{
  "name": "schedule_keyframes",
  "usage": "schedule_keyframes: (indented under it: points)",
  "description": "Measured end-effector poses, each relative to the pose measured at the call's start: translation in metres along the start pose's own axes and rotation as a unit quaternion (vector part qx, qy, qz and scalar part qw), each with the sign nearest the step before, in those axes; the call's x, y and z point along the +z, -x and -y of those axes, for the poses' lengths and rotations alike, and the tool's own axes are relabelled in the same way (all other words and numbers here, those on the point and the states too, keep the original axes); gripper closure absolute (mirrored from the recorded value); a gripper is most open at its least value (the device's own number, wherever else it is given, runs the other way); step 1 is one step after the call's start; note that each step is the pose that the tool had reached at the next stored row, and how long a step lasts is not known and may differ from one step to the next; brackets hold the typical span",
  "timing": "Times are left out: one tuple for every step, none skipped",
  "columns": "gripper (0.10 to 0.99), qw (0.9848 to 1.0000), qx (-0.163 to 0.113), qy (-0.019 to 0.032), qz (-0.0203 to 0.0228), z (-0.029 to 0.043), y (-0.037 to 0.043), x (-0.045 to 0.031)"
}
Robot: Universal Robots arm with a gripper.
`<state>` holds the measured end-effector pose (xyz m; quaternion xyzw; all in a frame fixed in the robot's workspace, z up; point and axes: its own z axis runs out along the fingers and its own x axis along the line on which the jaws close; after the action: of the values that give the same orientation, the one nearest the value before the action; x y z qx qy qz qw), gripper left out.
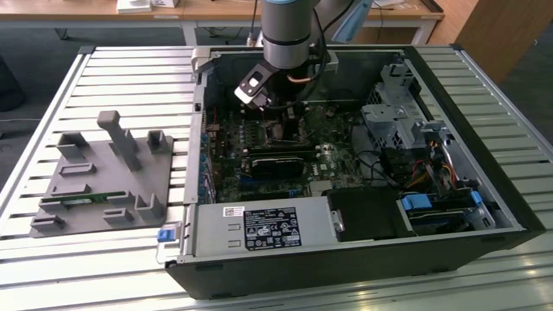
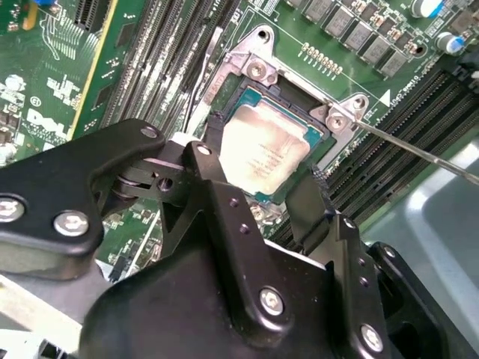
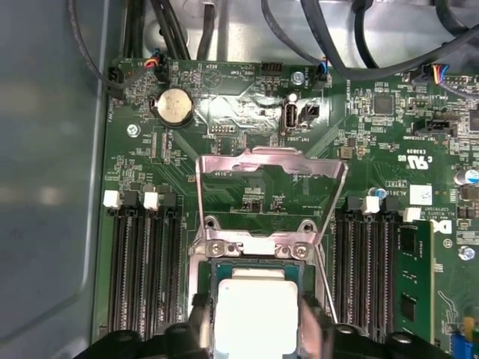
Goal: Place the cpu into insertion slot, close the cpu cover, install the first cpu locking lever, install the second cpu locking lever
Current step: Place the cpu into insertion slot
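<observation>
- At the exterior view's left, a grey fixture block point(image 1: 87, 188) with upright posts sits on the slatted metal surface point(image 1: 129, 65), just beside the case.
- In the middle of that frame, an open black computer case point(image 1: 346, 269) lies on its side with the motherboard point(image 1: 259, 139) facing up. A labelled power supply point(image 1: 259, 228) sits in its lower left corner.
- The arm point(image 1: 289, 26) hangs from the upper middle of the frame into the case, over the upper part of the board.
- The gripper point(image 2: 262, 183) straddles the chip. Its two black fingers point(image 2: 213, 176) are wide open and hang on either side of it.
- The cpu point(image 3: 254, 310) lies flat and uncovered, grey face up, inside the insertion slot point(image 2: 288, 91).
- The cpu cover point(image 3: 224, 164) stands swung open on the slot's hinge edge, and green board shows through its window.
- A thin lever rod point(image 2: 419, 149) slants out from a corner of the slot, across the memory slots point(image 3: 142, 262) that flank it.
- A coin battery point(image 3: 174, 106) sits beyond the open cover.
- At the exterior view's right, a metal drive cage point(image 1: 393, 123) stands above coloured cables point(image 1: 432, 172).
</observation>
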<state>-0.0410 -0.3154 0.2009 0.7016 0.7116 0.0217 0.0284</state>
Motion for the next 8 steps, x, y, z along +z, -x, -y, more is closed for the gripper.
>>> schedule_keyframes:
  points:
    - [0.486,1.0,0.0,-0.0002,0.0,-0.0002,0.0,-0.0016]
    - [0.553,1.0,0.0,-0.0005,-0.0004,-0.0003,0.0,-0.0031]
    - [0.616,1.0,0.0,-0.0008,-0.0008,-0.0005,0.0,-0.0043]
    - [0.616,1.0,0.0,-0.0011,-0.001,-0.0007,0.0001,-0.0055]
    - [0.671,1.0,0.0,-0.0016,-0.0014,-0.001,0.0001,-0.0067]
    - [0.729,1.0,0.0,-0.002,-0.0018,-0.0012,0.0001,-0.0078]
    - [0.729,1.0,0.0,-0.0027,-0.0026,-0.0014,0.0001,-0.0088]
    - [0.788,1.0,0.0,-0.0033,-0.0037,-0.0016,0.0001,-0.0098]
